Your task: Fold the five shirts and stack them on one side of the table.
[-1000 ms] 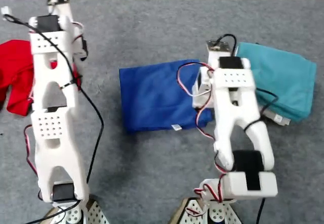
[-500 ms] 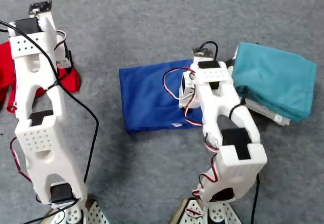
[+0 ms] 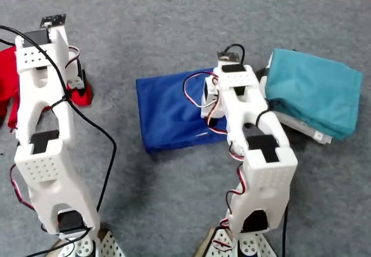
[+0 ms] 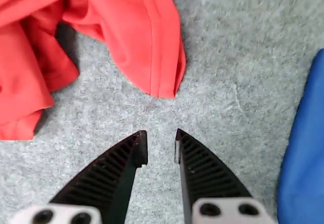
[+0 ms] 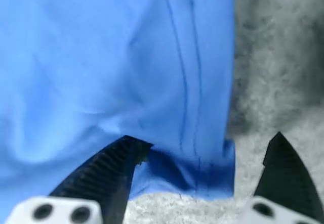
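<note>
A folded blue shirt [image 3: 171, 109] lies mid-table. My right gripper [image 5: 205, 153] hangs open over its right edge, fingers wide apart, the shirt's hem [image 5: 202, 176] between them; in the high view that arm's wrist [image 3: 232, 89] covers this edge. A crumpled red shirt [image 3: 7, 91] lies at the far left. My left gripper [image 4: 160, 145] hovers over bare carpet just short of a red shirt corner [image 4: 162, 77], a narrow gap between its fingers, nothing held. A folded teal shirt [image 3: 313, 89] rests at the right on other folded cloth [image 3: 301, 128].
Grey carpet [image 3: 174, 31] covers the table. Both arm bases [image 3: 81, 242] stand at the front edge. Red and black cables [image 3: 200, 91] loop off the right arm above the blue shirt. Open carpet lies between the red and blue shirts.
My right arm swung left, away from the teal shirt, and now sits over the blue shirt's right edge. My left arm shifted left toward the red shirt, then slightly back.
</note>
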You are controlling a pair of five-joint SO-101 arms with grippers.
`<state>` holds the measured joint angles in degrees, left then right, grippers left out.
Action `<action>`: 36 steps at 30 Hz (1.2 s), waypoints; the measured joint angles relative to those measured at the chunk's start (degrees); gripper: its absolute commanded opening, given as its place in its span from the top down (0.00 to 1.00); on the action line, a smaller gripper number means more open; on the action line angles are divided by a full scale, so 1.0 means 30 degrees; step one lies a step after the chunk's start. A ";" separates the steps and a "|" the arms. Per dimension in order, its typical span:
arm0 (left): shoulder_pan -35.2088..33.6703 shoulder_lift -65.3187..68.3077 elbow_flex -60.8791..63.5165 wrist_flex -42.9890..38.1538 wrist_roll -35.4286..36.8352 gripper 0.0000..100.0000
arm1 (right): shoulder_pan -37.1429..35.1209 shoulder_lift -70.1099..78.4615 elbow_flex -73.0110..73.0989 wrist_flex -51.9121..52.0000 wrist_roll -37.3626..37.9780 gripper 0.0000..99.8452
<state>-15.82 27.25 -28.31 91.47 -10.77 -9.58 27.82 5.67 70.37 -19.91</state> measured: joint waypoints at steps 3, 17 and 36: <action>0.0000 -0.0733 0.1641 -0.0879 0.0000 0.89 | -0.0293 0.0176 -0.0176 0.0000 0.0000 0.88; 0.0000 -0.5392 0.9319 -0.5011 -0.0527 0.89 | -0.0381 0.0234 -0.1114 0.1319 0.1055 1.00; 0.0000 -0.6857 1.1604 -0.5832 -0.0703 0.89 | 0.3077 -0.3048 -0.8469 0.5773 0.3370 1.00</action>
<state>-15.82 6.68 6.51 73.98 -12.88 -0.35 18.68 -19.74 87.69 -9.80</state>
